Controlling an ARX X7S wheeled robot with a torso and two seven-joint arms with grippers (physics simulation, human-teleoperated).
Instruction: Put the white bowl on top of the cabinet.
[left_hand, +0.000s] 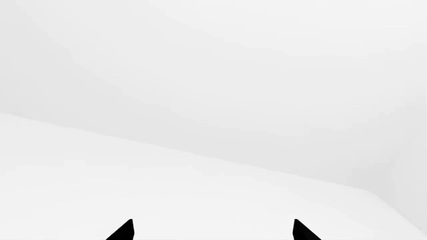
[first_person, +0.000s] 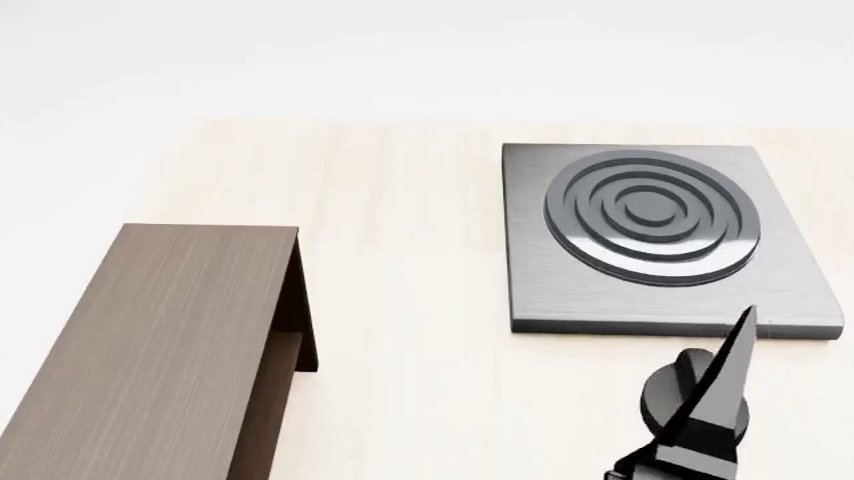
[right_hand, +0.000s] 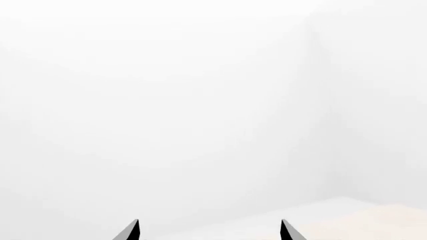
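I have the counter (first_person: 414, 300) ahead, the cabinet (first_person: 147, 340) running lengthwise on my left. No white bowl shows in any view. Right tool (right_hand: 209, 231) and left tool (left_hand: 212, 231) both stand apart, holding nothing.

The right arm's black pincer (first_person: 707, 400) rises into the head view at about five o'clock, its dark pointed fingers (first_person: 737, 345) tilted toward one o'clock. Both wrist views show two black fingertips well apart — the left pincer (left_hand: 213, 231) and right pincer spread, gripping nothing.
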